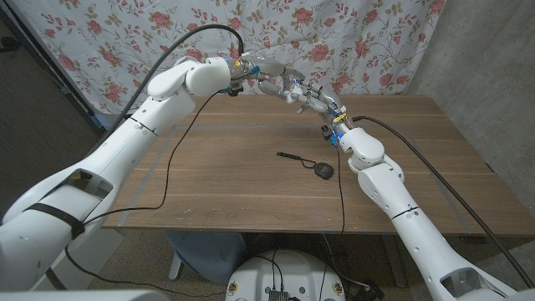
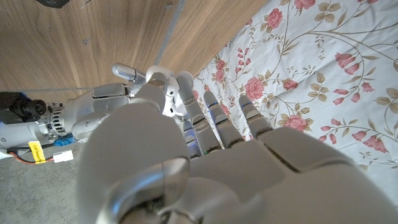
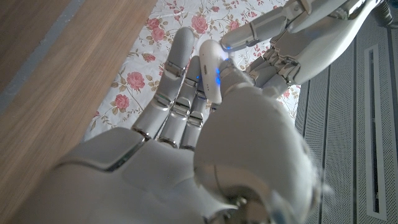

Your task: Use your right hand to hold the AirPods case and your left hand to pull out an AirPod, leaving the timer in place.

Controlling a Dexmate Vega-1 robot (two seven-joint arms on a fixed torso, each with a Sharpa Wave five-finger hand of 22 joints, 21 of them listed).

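Note:
Both hands meet in the air above the table's far middle. My right hand grips the white AirPods case, held upright between thumb and fingers. My left hand reaches over from the other side, and its fingertips touch the case's top. In the left wrist view a small white AirPod sits pinched at my left hand's fingertips, right beside my right hand. The black timer lies on the wooden table nearer me, its cord stretched to the left.
A flowered curtain hangs close behind the table's far edge. A black cable from my left arm trails across the table's left half. Another cable runs along my right arm past the timer.

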